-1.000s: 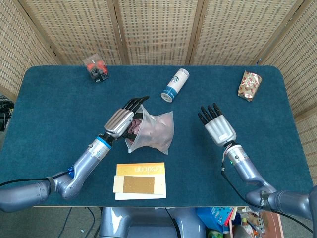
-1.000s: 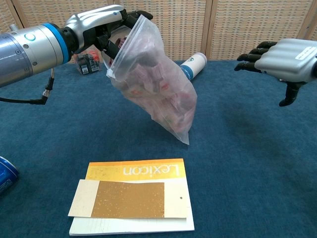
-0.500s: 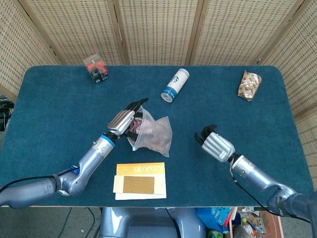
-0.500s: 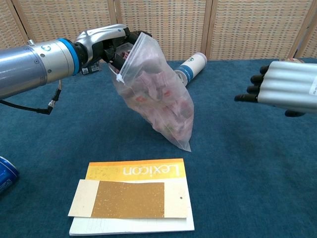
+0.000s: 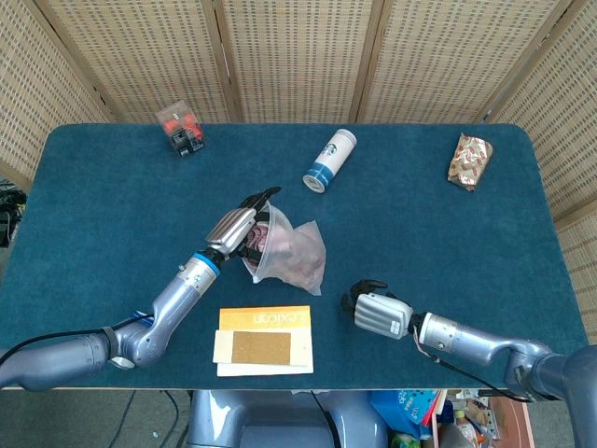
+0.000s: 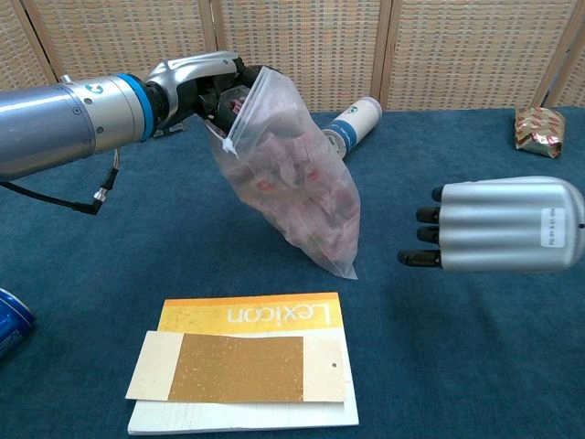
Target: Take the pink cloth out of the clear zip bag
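Pink cloth in zip bag, left robot hand gripping top.

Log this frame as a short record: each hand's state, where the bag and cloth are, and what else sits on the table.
left hand: grips the open top of the zip bag, holding it up
right hand: holds nothing, fingers pointing toward the bag, apart from it
zip bag: hangs tilted, lower corner near the table
pink cloth: inside the bag
other items: book, bottle, snack packet, small box
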You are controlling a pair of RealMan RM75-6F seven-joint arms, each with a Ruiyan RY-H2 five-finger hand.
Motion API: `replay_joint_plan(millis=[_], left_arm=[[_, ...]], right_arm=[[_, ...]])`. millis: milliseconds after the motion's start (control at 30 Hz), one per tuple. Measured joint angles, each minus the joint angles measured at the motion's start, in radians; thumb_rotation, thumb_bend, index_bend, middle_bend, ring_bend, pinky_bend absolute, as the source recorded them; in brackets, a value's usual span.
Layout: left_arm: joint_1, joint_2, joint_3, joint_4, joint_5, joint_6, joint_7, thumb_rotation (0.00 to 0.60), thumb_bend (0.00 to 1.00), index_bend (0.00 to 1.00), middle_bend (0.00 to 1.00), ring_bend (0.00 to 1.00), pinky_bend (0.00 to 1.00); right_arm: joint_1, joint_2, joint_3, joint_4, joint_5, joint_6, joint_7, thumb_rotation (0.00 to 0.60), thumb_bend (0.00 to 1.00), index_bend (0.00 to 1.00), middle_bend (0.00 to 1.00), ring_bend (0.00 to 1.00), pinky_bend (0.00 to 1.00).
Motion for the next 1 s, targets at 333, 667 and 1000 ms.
replay_joint_plan(millis=[333, 667, 1000], left_arm=[[-0.009, 0.008, -0.003, -0.021, -0.05, -0.012, 0.029, 0.6, 0.33, 0.72, 0.0, 0.0, 0.0], [-0.01, 0.009, -0.007, -0.028, -0.068, -0.024, 0.015, 0.6, 0.33, 0.72, 0.0, 0.0, 0.0], [-0.018, 0.023, -0.007, -0.055, -0.088, -0.029, 0.038, 0.6, 0.33, 0.72, 0.0, 0.0, 0.0]], right_arm=[[0.049, -0.072, 0.083, -0.055, -0.004, -0.127, -0.03, 0.6, 0.0, 0.27, 0.6, 0.54, 0.76], [0.057, -0.179, 0.165, -0.032, 0.047, -0.23, -0.07, 0.6, 0.0, 0.27, 0.6, 0.54, 0.76], [0.046, -0.25, 0.217, 0.041, 0.11, -0.294, -0.11, 0.6, 0.0, 0.27, 0.6, 0.54, 0.76]])
